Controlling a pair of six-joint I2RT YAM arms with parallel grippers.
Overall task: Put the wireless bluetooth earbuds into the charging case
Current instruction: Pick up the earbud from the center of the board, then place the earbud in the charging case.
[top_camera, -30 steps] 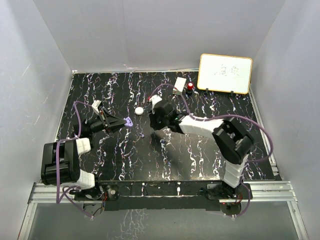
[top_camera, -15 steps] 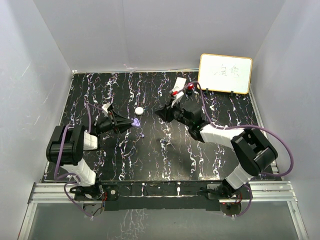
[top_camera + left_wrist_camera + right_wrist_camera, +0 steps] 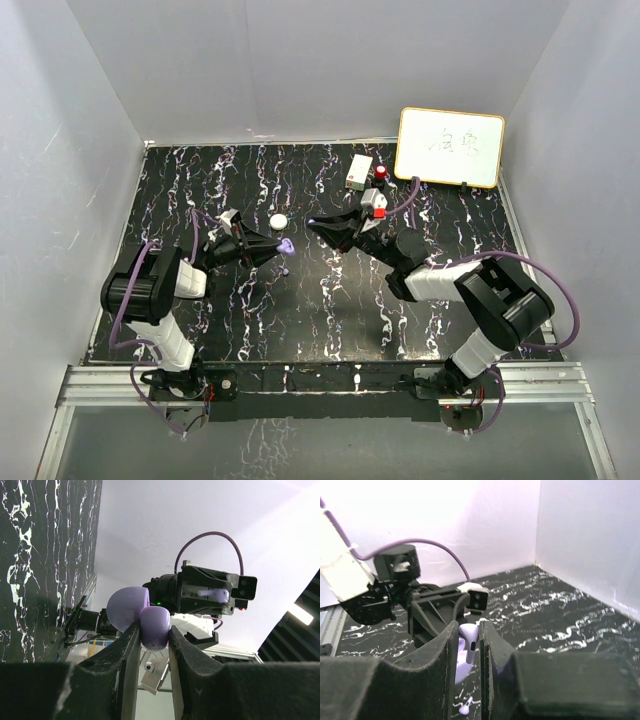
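Note:
My left gripper is shut on an open purple charging case, held off the table; in the left wrist view the case sits between the jaws with its lid open to the left. My right gripper faces it from the right, a short gap away, and is shut on a purple earbud, stem down. That earbud also shows in the left wrist view. A second purple earbud lies on the black table below the case, and shows in the right wrist view.
A round white case lies just behind the left gripper. A white box and a red knob stand at the back. A whiteboard leans at the back right. White walls enclose the black marbled table.
My left gripper has carried the purple case to the right, towards the middle. My right arm has swung its wrist round, so its gripper now points left at the case.

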